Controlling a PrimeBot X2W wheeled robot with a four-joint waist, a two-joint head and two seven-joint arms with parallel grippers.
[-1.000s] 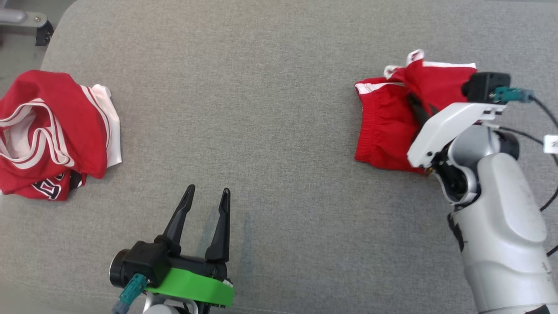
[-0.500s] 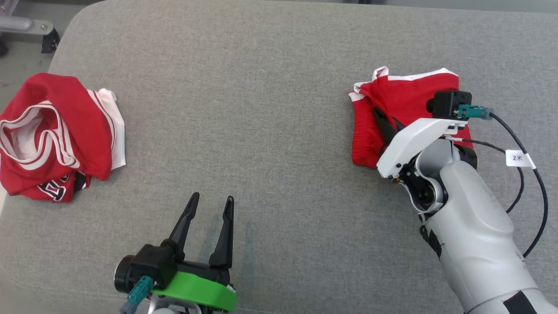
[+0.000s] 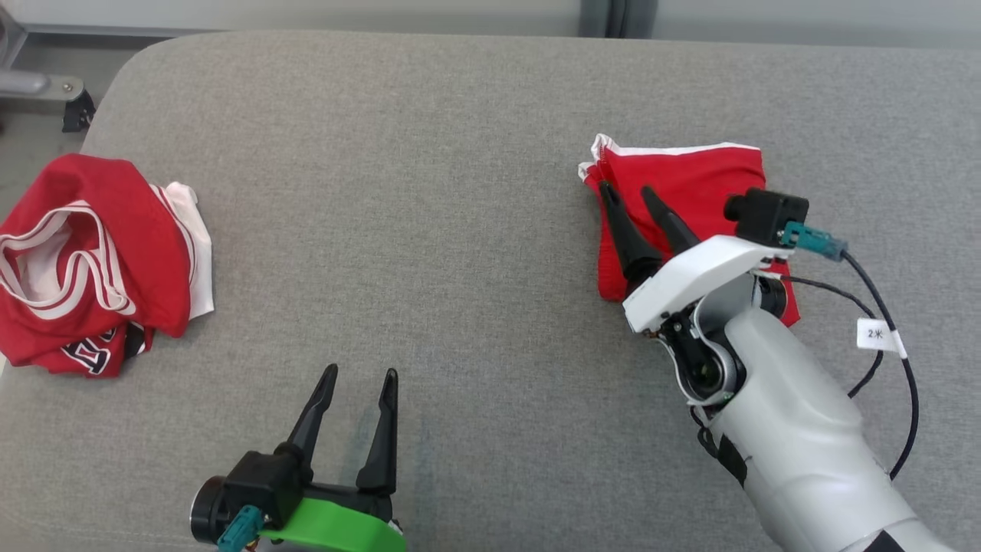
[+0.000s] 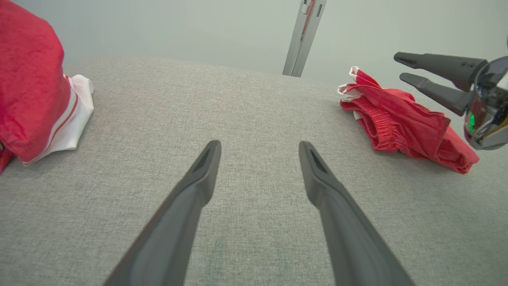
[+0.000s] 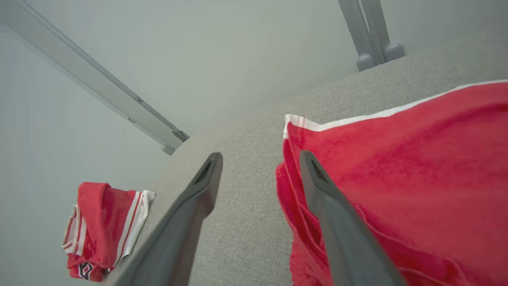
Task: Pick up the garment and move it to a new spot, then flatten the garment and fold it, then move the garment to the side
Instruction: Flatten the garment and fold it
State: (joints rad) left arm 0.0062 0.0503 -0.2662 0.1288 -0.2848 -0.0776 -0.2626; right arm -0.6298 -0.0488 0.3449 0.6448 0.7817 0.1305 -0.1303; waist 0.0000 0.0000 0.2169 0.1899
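The folded red shorts with white trim [image 3: 690, 176] lie on the right of the grey cushion [image 3: 460, 153]. My right gripper [image 3: 627, 189] is open and hovers above their left edge with nothing between its fingers. In the left wrist view, the right gripper [image 4: 400, 66] hangs clear above the shorts [image 4: 405, 123]. In the right wrist view, one finger of the right gripper [image 5: 260, 155] is over the shorts [image 5: 397, 159] and the other over bare cushion. My left gripper [image 3: 361, 372] [image 4: 260, 145] is open and empty over the cushion's near middle.
A crumpled red and white jersey [image 3: 92, 261] [image 4: 31, 87] [image 5: 103, 226] lies at the cushion's left edge. A grey metal post [image 4: 303, 35] stands behind the cushion's far edge. A black cable [image 3: 904, 368] loops off my right wrist.
The head camera has tilted, so the whole picture has shifted. My right gripper has moved left across the shorts to their left edge and stands open. The shorts' raised flap now lies flat.
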